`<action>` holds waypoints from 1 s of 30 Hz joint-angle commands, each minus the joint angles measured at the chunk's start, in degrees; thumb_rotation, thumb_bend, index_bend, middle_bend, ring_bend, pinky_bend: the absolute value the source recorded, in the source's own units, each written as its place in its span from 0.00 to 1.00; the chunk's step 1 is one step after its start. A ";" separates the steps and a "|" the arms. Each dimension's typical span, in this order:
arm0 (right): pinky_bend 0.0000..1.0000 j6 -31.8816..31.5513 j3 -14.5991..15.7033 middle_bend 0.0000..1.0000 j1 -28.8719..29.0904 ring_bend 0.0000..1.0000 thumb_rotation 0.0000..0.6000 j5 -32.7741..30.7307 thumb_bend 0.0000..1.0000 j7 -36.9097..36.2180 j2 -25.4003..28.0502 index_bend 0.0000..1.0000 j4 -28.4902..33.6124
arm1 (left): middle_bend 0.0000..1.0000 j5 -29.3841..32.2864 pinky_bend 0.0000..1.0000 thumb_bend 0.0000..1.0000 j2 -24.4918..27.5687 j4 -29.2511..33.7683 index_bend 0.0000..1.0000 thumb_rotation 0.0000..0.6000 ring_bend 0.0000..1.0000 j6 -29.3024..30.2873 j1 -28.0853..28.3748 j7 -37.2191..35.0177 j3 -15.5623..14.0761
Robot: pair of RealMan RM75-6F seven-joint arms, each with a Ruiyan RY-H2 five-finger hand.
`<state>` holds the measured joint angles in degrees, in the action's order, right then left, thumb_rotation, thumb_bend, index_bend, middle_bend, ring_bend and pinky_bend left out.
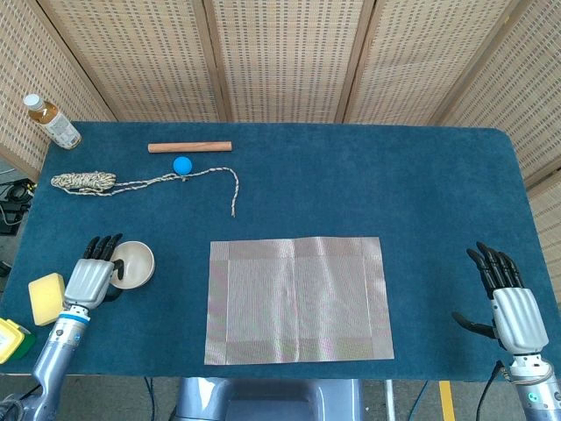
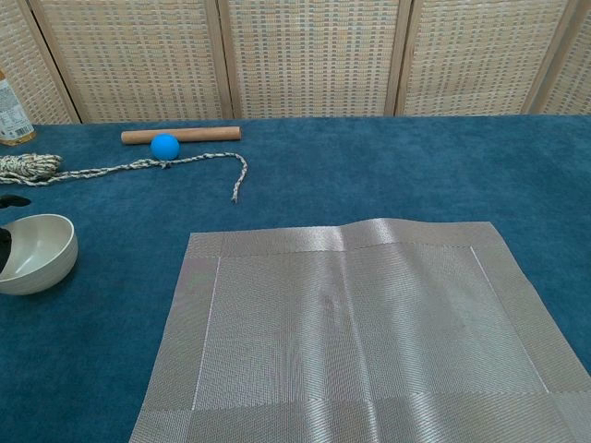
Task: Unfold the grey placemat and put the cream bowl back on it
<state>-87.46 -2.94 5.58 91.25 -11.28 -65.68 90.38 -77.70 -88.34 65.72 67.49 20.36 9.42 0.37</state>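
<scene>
Mat [image 1: 296, 299] flat; left hand [image 1: 89, 279], fingers spread at the bowl [image 1: 132, 264] rim, holds nothing, right hand [image 1: 509, 303] splayed, idle; shallow rim pinch risks tipping bowl.

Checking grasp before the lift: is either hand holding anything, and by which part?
Right hand holds nothing. Left hand is at the cream bowl's rim, fingers over it; a closed hold cannot be told.

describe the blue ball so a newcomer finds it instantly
On the dark blue felt table, look to the far-left area. Just below the short wooden dowel, touching the braided rope, sits the small bright blue ball, the only round, light blue thing there.
</scene>
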 commanded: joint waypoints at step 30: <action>0.00 -0.27 -0.70 0.00 -0.31 0.00 1.00 -1.43 0.20 -4.26 1.73 0.00 0.60 | 0.00 -7.63 0.00 0.48 -1.63 22.58 0.75 1.00 0.00 -1.77 8.66 19.63 3.58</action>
<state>-87.66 -3.58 5.32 89.89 -15.39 -64.09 90.92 -85.66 -88.76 84.28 68.16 26.62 24.52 2.72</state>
